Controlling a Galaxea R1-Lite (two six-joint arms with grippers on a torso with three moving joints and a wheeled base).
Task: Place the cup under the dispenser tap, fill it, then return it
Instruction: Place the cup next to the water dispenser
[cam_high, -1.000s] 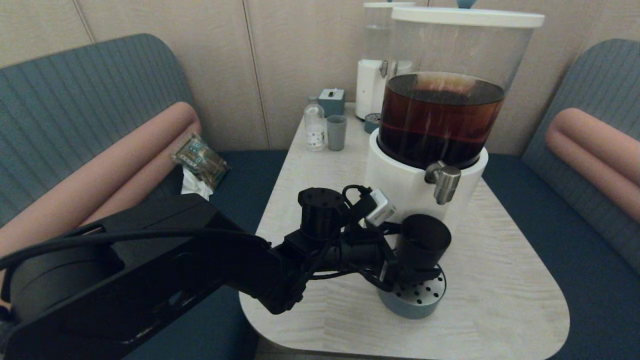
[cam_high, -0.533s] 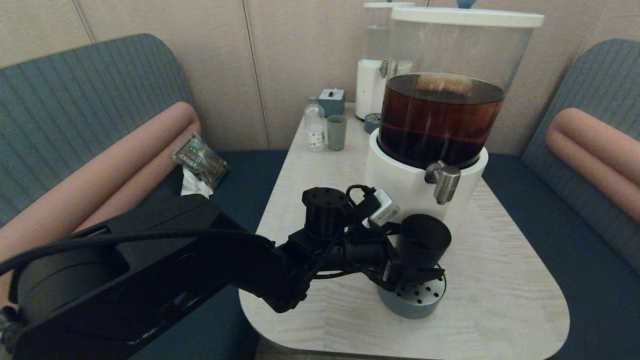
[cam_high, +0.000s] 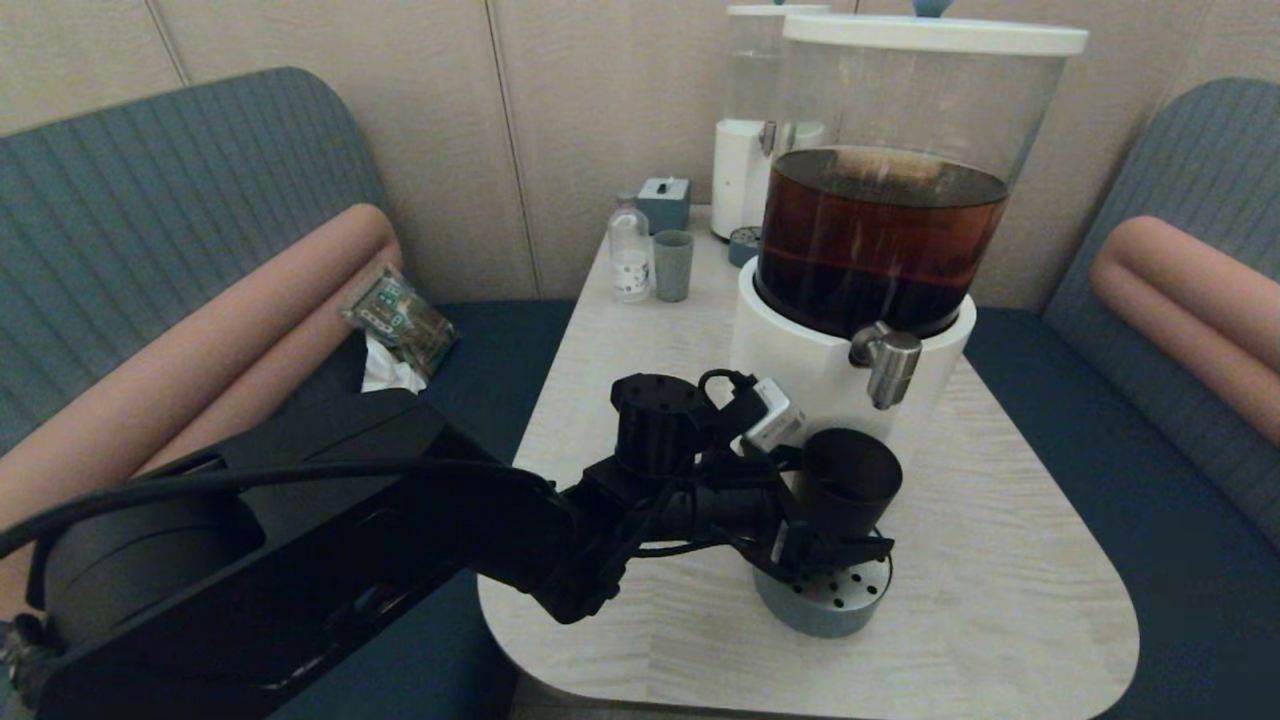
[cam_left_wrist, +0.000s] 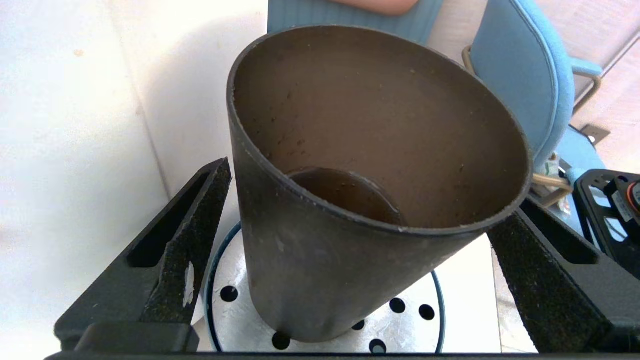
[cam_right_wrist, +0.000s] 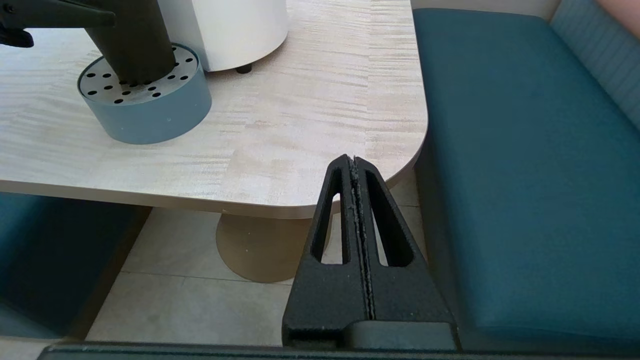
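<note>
The dark tapered cup stands upright on the round blue perforated drip tray, just below and slightly nearer than the steel dispenser tap. My left gripper is open, with one finger on each side of the cup's lower half. In the left wrist view a gap shows between one finger and the cup wall. No liquid runs from the tap. My right gripper is shut on nothing, parked off the table's near right corner.
The big dispenser with brown liquid stands right behind the tray. At the far end of the table are a small grey-green cup, a clear bottle and a smaller dispenser. Blue benches flank the table.
My left wrist has shifted slightly right, closer to the cup. The cup has stayed in place on the tray.
</note>
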